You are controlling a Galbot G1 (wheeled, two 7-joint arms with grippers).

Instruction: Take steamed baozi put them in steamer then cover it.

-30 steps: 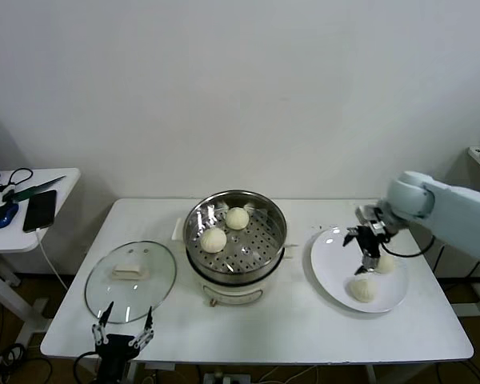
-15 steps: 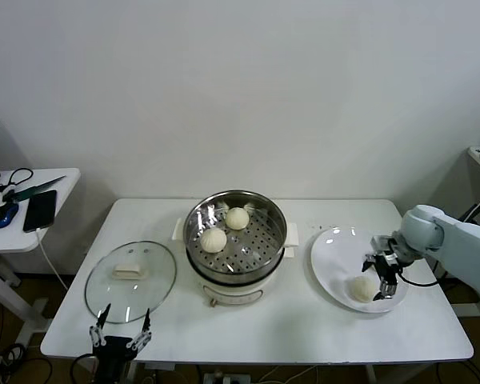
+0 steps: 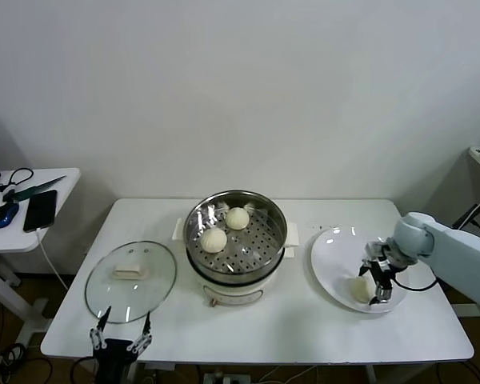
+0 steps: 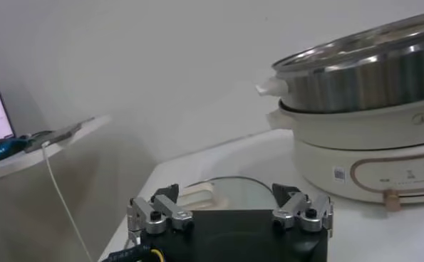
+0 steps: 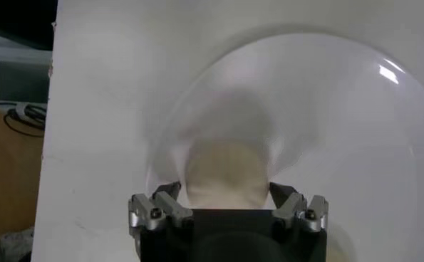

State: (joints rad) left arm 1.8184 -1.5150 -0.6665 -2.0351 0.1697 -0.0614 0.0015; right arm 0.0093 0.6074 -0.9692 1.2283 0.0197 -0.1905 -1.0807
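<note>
Head view: the round shiny steel steamer [image 3: 235,232] sits upright on its cream-white pot base at the middle of the white table [image 3: 304,336], two smooth cream-white baozi [image 3: 214,239] on its perforated floor. The clear glass cover [image 3: 130,281] lies flat to the robot's left, its cream handle's long axis running left to right. The right gripper [image 3: 374,282] is down over the flat white plate [image 3: 333,260], jaws spread on either side of a third cream-white bun [image 3: 359,289]. The left gripper [image 3: 120,334] hangs at the table's near edge, fingers apart.

Left wrist view: small markings on the pot base are unreadable.

Right wrist view: the bun sits between the spread fingers [image 5: 158,210]; contact cannot be told.
</note>
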